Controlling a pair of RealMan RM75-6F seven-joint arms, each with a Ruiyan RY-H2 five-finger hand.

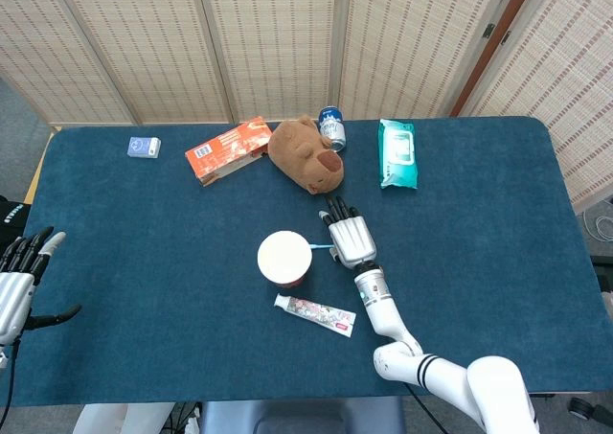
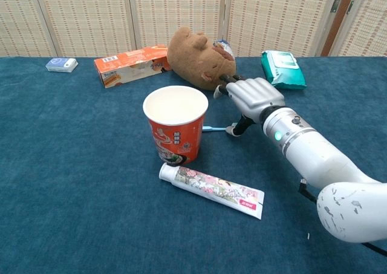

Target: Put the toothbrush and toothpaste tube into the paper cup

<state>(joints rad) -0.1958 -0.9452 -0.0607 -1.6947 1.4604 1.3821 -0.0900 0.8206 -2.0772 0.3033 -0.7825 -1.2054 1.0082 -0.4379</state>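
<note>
Right hand: the silver five-finger right hand (image 2: 254, 95) hangs palm-down over the table, fingers stretched toward the far edge, thumb tip lowered to the cloth; it holds nothing.
Toothbrush: the thin light-blue plastic toothbrush (image 2: 214, 129) lies flat just under and to the left of this hand; its far end is hidden beneath the hand, so whether the thumb touches it cannot be told.
Long axis: the toothbrush runs left to right, from beside the cup toward the hand, crosswise to the fingers.
Cup: the red printed paper cup with a white inside (image 2: 175, 123) stands upright just left of the toothbrush, with nothing visible inside.
Toothpaste: the white flower-printed toothpaste tube (image 2: 210, 188) lies flat in front of the cup, slanting from its base toward the near right.
Left hand: the silver left hand (image 1: 17, 281) hovers at the table's left edge, fingers spread, holding nothing.
Nearer hand: the right, by far; the left is well apart from both items.
</note>
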